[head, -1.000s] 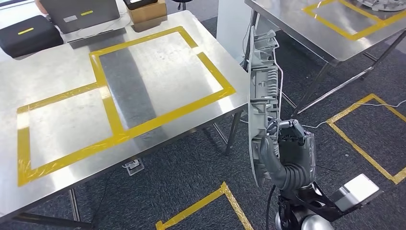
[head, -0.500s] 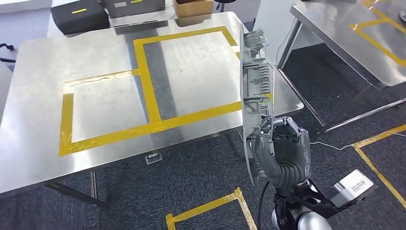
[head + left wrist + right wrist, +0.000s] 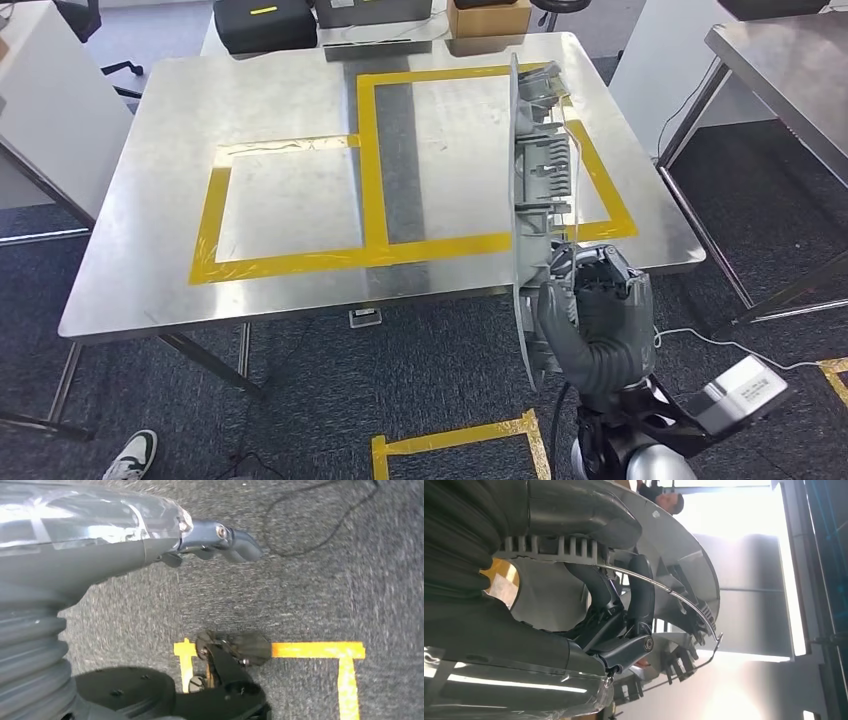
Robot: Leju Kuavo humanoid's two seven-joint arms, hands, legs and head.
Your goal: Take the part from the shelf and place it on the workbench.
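1. Now, starting at 9 o'clock in your head view, a white shoe (image 3: 132,455) sits on the dark carpet at about 7 o'clock, beside the workbench (image 3: 150,240) leg.
2. On the steel workbench top you have yellow tape (image 3: 372,160) outlining two joined rectangles, a smaller one toward 10 o'clock and a larger one toward 12.
3. At 12 o'clock, past the far edge, you see a black case (image 3: 265,22) with a yellow strip and a brown cardboard box (image 3: 488,17); no writing can be read on either.
4. Your left hand (image 3: 220,537) hangs over the carpet in its wrist view, fingers loosely out with nothing in them.
5. Toward 5 o'clock, your right hand (image 3: 590,315) is clamped on the lower end of the part (image 3: 535,180), a long grey ribbed plastic panel held upright on edge, its upper end overlapping the workbench's right side.
6. In the right wrist view the dark fingers (image 3: 639,595) wrap the panel's ribs.
7. A white label on the right wrist (image 3: 745,385) is too small to read.
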